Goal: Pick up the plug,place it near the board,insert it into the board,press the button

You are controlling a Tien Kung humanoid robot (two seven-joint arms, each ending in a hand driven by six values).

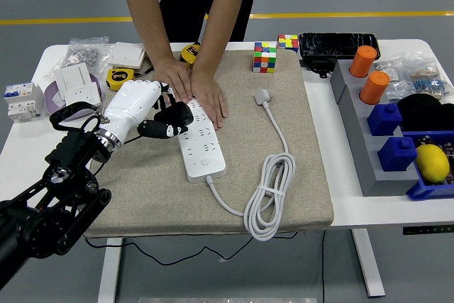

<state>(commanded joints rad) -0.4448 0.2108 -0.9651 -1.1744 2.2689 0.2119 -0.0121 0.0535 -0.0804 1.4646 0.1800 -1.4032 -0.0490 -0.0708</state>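
A white power strip point(201, 143) lies lengthwise on the beige mat point(213, 140), its button near the front end. Its white cord runs from the front end into a coil point(268, 196), then up to the white plug point(263, 96), which lies loose on the mat to the right of the strip. A person's two hands point(191, 84) press flat on the strip's far end. My left hand point(162, 120), white with black fingers, hovers at the strip's left edge with its fingers closed around a black plug. My right hand is out of sight.
Two colour cubes point(265, 56) and a black case point(338, 44) stand at the back. Orange cylinders point(369, 72), blue blocks point(390, 133) and a lemon point(433, 162) fill the right side. Yellow tape measures point(121, 78), white sockets point(79, 90) and a breaker point(21, 99) sit at the left.
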